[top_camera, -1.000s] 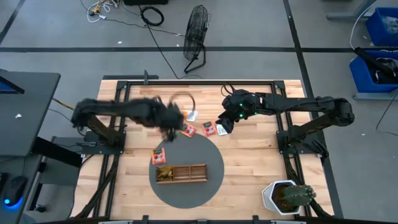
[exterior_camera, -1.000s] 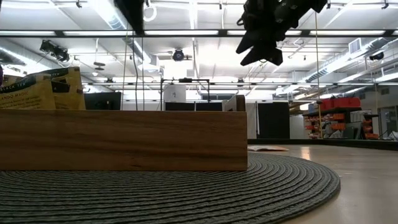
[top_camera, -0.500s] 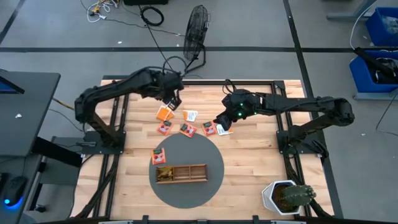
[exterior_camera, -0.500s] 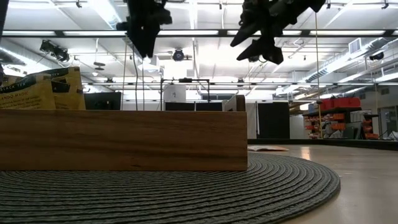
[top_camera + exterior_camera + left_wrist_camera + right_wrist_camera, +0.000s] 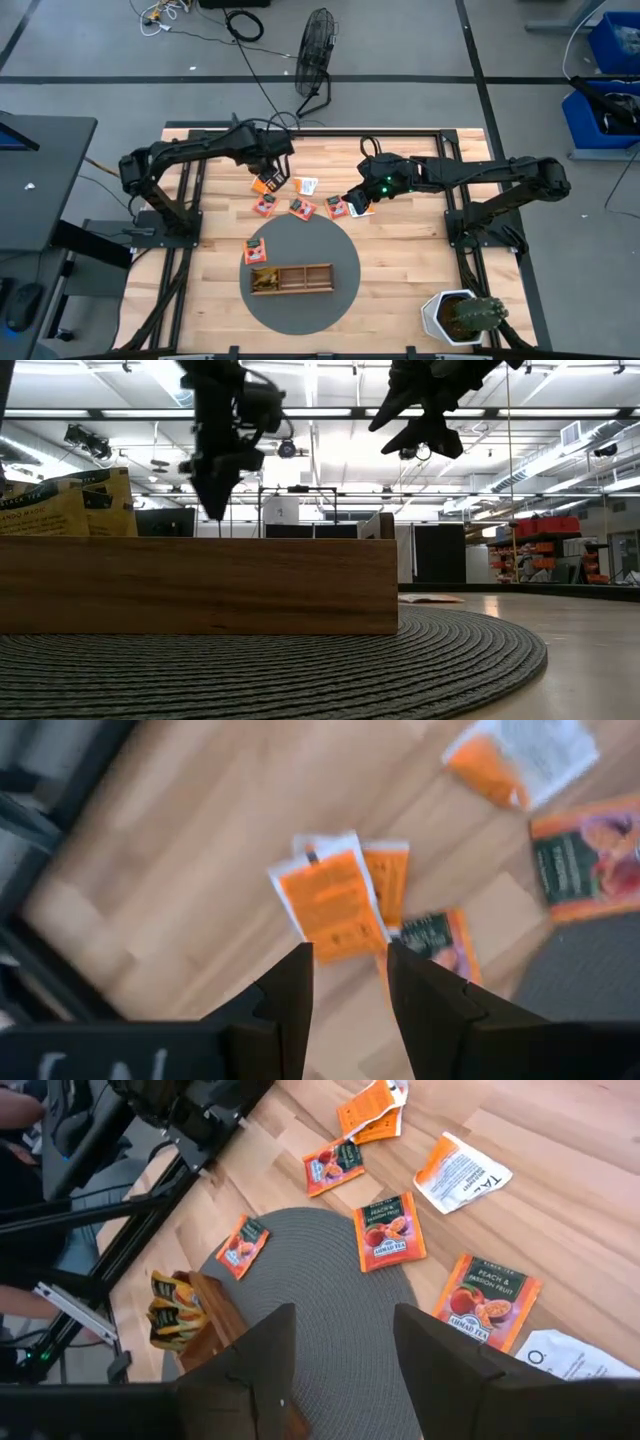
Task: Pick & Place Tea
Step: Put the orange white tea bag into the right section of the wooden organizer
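Tea sachets [image 5: 300, 207] lie scattered on the wooden table [image 5: 400, 260] at the mat's [image 5: 330, 300] 12 o'clock edge, between the two arms. Left gripper [image 5: 272, 168], jaws spread and empty, hovers over an orange sachet [image 5: 332, 908] lying just ahead of its fingertips, long axis roughly along the fingers. Right gripper [image 5: 358, 192], also spread and empty, hangs above the peach sachet [image 5: 485, 1301] at the scatter's 3 o'clock end; I judge the left nearer its pick.

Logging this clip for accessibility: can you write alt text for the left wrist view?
The left gripper, open and empty, hovers over an orange tea sachet overlapping others on the wooden table. More sachets lie farther off.
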### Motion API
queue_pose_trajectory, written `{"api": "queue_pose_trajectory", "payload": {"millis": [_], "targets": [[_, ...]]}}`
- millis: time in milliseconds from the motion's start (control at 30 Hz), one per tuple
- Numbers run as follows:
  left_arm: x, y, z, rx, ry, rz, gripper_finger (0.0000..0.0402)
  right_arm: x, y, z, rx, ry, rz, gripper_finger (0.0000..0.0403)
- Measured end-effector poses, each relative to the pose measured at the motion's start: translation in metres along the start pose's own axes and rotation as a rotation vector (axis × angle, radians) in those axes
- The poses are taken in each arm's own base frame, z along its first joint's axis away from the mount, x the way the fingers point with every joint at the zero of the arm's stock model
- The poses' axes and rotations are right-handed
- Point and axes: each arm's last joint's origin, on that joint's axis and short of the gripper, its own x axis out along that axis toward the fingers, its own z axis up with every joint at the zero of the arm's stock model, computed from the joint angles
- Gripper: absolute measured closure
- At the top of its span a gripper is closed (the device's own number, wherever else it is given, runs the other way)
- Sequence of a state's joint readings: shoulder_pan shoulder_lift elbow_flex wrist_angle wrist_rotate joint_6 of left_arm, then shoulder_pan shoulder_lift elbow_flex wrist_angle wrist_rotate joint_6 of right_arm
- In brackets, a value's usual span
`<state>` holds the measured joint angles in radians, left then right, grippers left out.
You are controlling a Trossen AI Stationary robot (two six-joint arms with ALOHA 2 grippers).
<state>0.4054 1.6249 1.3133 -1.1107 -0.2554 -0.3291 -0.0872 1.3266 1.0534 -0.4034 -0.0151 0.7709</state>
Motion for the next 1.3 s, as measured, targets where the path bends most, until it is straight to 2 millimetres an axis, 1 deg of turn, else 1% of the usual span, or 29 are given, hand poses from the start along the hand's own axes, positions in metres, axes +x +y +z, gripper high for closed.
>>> {"api": "queue_pose_trajectory", "payload": {"millis": [100,233,300,433,500,600,667,767,967,1300], "targets": [[0.014,0.011,-0.004,-0.075,0.038,-0.070,0.0266,0.000,0.000,0.000,0.008,0.000,0.000,0.0225],[0.034,0.027,-0.011,-0.161,0.075,-0.057,0.0266,0.000,0.000,0.000,0.015,0.001,-0.001,0.0225],[0.043,0.034,-0.018,-0.180,0.101,-0.060,0.0266,0.000,0.000,0.000,0.019,0.000,0.000,0.0225],[0.062,0.042,-0.028,-0.221,0.116,-0.130,0.0266,0.000,0.000,0.000,0.019,0.000,-0.001,0.0225],[0.070,0.043,-0.031,-0.238,0.103,-0.162,0.0266,0.000,0.000,0.000,0.020,0.001,-0.001,0.0225],[0.082,0.045,-0.039,-0.258,0.118,-0.168,0.0266,0.000,0.000,0.000,0.022,0.001,-0.001,0.0225],[0.088,0.045,-0.041,-0.267,0.099,-0.177,0.0266,0.000,0.000,0.000,0.023,0.001,-0.001,0.0225],[0.095,0.048,-0.044,-0.285,0.094,-0.177,0.0266,0.000,0.000,0.000,0.025,0.001,-0.001,0.0225],[0.102,0.049,-0.046,-0.297,0.057,-0.183,0.0266,0.000,0.000,0.000,0.028,0.000,-0.001,0.0225],[0.119,0.046,-0.059,-0.312,0.044,-0.235,0.0266,0.000,0.000,0.000,0.034,0.001,0.000,0.0225]]}}
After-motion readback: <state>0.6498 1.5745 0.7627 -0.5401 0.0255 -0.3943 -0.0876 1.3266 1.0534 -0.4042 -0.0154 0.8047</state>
